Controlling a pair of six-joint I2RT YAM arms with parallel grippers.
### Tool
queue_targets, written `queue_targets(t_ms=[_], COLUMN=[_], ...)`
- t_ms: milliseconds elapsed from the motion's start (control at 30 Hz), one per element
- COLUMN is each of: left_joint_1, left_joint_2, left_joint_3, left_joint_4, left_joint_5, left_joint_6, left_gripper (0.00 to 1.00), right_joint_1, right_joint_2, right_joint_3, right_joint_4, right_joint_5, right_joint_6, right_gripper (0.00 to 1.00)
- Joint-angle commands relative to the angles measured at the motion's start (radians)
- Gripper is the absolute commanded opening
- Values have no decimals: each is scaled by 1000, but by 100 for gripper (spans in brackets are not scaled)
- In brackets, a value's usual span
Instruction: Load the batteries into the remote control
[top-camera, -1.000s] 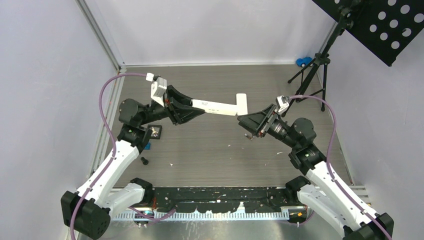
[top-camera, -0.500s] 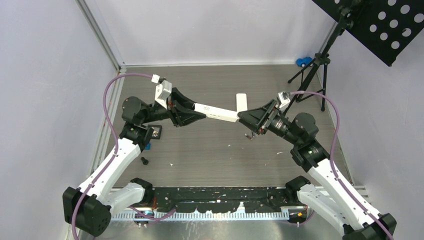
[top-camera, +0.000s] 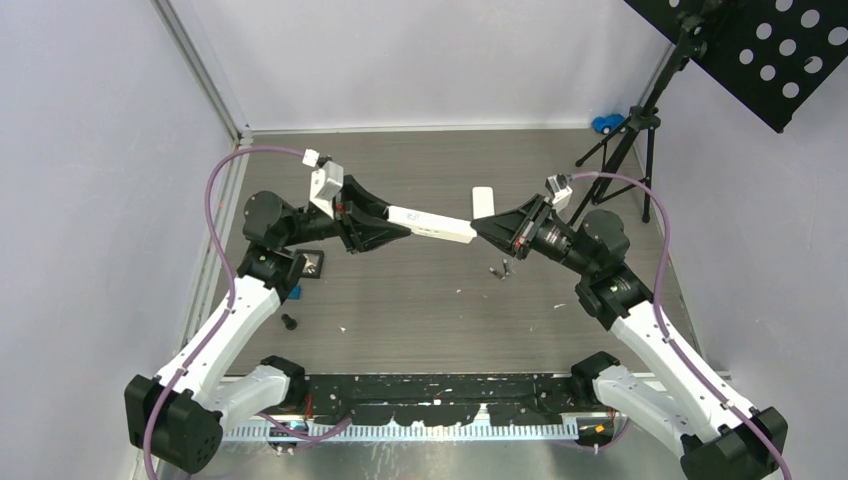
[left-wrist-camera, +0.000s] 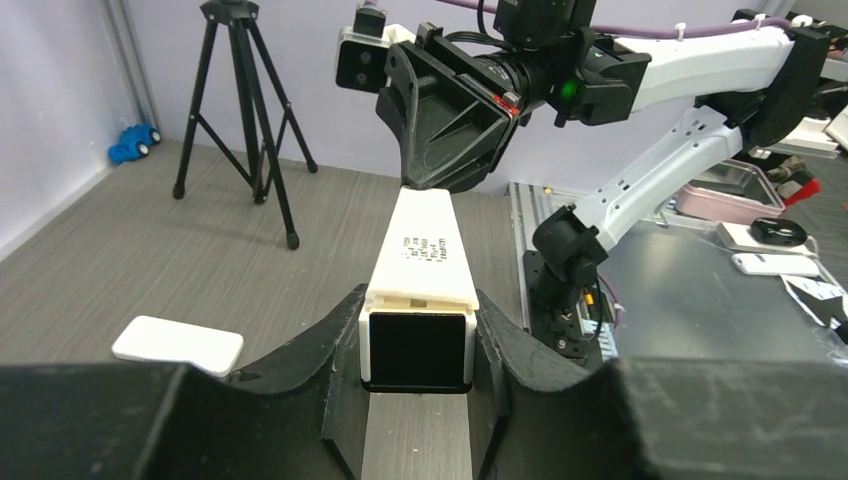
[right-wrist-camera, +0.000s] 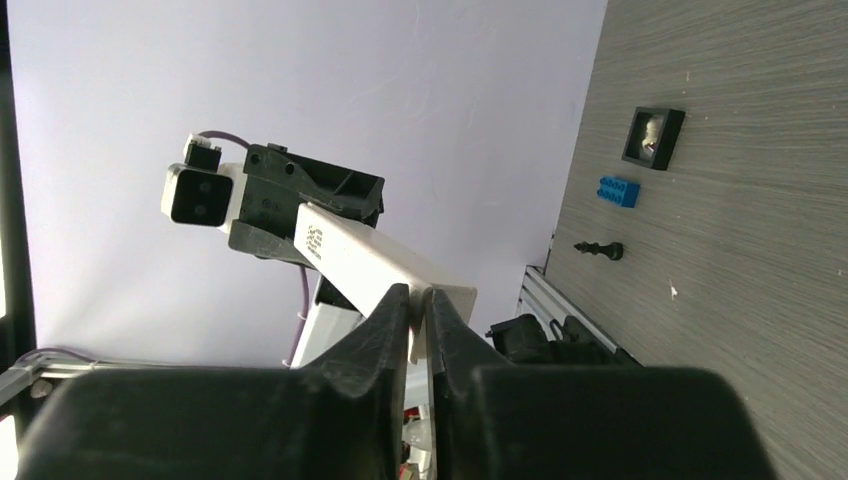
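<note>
Tabletop (top-camera: 420, 310): grey wood-grain, closed in by pale walls on three sides.
Remote control (top-camera: 432, 223): a white bar held in the air over mid-tabletop, spanning the gap between the two arms.
Left fingers (top-camera: 392, 228): clamped on the long sides of one end of the remote control.
Right fingers (top-camera: 486, 229): narrowed to a slit, with the thin edge of the remote control's other end in it.
Batteries (top-camera: 500, 270): two tiny dark bits on the tabletop, just nearer than the remote control's right-held end; too small to confirm.
Handling: the remote control looks light, rigid and smooth, so a tip pinch may let it twist; a hold across the long sides seems surest. The batteries would roll and are best pinched mid-barrel.
Room: open tabletop lies below and nearer than the remote control.
Obstacles: a white flat piece (top-camera: 483, 200) lies just beyond its right-held end, and a tripod (top-camera: 625, 150) stands well past that end. A blue brick (top-camera: 296, 292) and black knob (top-camera: 289, 321) sit nearer than its left-held end.
</note>
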Motion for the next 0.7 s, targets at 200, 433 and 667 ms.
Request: queue_targets(t_ms=[200, 433, 667], left_joint_1=[2, 2, 2], left_joint_2=[-27, -61, -97], left_joint_3=[50, 37, 11], left_joint_4=[-152, -307, -391], left_joint_5=[-73, -201, -275], left_joint_6=[129, 204, 211], left_gripper=[0, 0, 0], right_joint_1=[1, 0, 0], right_joint_2=[16, -33, -89], right_joint_3=[92, 123, 103], right_joint_4=[28, -114, -222], right_joint_5=[-39, 91, 287], right_joint_6=[56, -63, -121], right_gripper=[0, 0, 0])
